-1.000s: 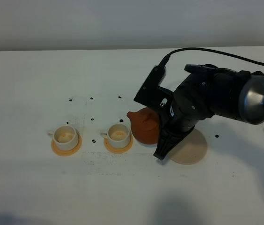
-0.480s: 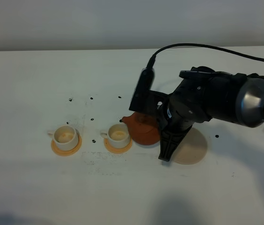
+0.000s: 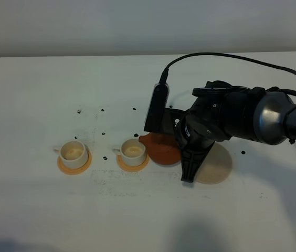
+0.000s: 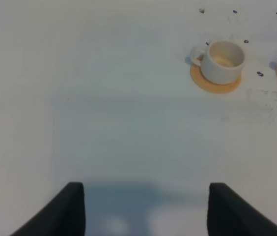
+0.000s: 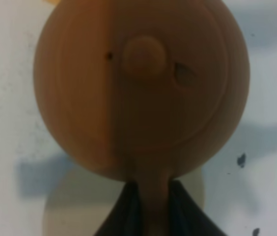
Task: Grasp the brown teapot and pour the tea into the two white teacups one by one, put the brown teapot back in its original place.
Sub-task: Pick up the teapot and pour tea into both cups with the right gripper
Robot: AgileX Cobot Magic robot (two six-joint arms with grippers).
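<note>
High overview and left wrist share both teacups.

Brown teapot crowds the nearer teacup (perhaps touching), blocking passage between.

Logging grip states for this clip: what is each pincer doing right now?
Left pincer: open, holding nothing.
Right pincer: closed on the brown teapot.

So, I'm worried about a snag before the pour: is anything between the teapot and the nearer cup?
Nothing visible. The right pincer grips the brown teapot by its handle. Its spout is right next to the nearer white teacup, with no object between them.
</note>
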